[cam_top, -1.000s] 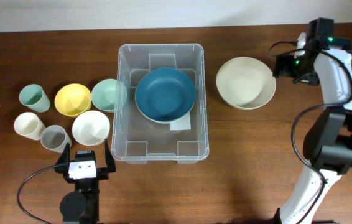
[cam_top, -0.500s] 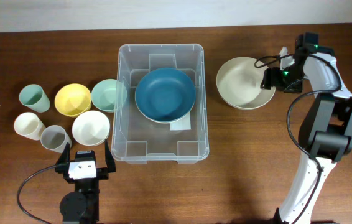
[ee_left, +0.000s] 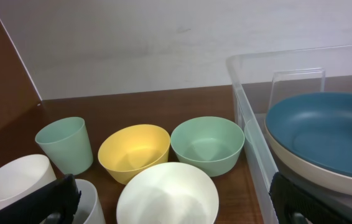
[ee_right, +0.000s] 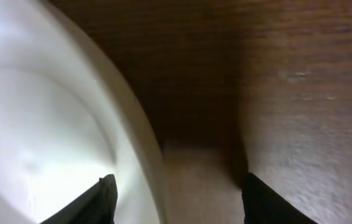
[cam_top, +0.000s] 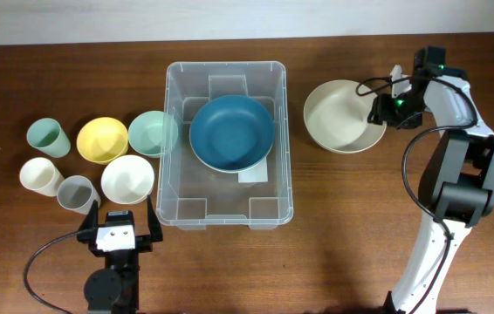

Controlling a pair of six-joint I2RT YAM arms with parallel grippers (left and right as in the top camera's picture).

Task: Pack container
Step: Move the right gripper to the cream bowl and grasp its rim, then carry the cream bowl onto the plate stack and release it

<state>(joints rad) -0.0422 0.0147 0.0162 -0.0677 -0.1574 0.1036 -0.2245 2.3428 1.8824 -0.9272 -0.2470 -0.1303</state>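
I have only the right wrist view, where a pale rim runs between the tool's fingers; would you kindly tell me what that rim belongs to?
Observer: It is the right-hand edge of a cream round bowl, which stands just right of the large clear plastic container. The right tool straddles that edge.
Operator: Thank you. Is anything inside the container yet?
Observer: Yes, one dark blue round plate lies in its far half.
Operator: And where is the left tool?
Observer: The left tool hangs open on the container's left, just short of a white round bowl.
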